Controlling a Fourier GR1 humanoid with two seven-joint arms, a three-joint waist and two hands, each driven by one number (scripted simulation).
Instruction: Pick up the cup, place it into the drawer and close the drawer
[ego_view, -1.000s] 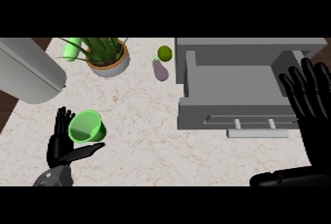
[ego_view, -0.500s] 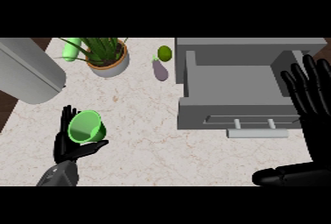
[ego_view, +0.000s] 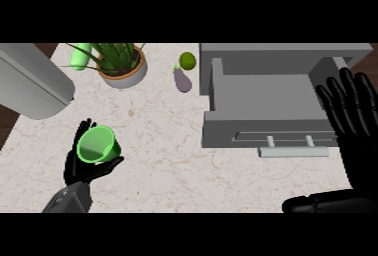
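My left hand (ego_view: 87, 167) is still open around the green cup (ego_view: 98, 145), which stands on the tabletop (ego_view: 170, 165). Far to its right, the open drawer (ego_view: 266, 107). Beyond that, my right hand (ego_view: 353, 112) rests open, fingers straight

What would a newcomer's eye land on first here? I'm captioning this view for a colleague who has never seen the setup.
The bright green cup at lower left, standing on the marbled counter with the open black left hand around it, stands out first. Next comes the open grey drawer at upper right, its bar handle facing the robot, with the right hand open, fingers up, at its right edge. A potted plant sits near the top, left of centre.
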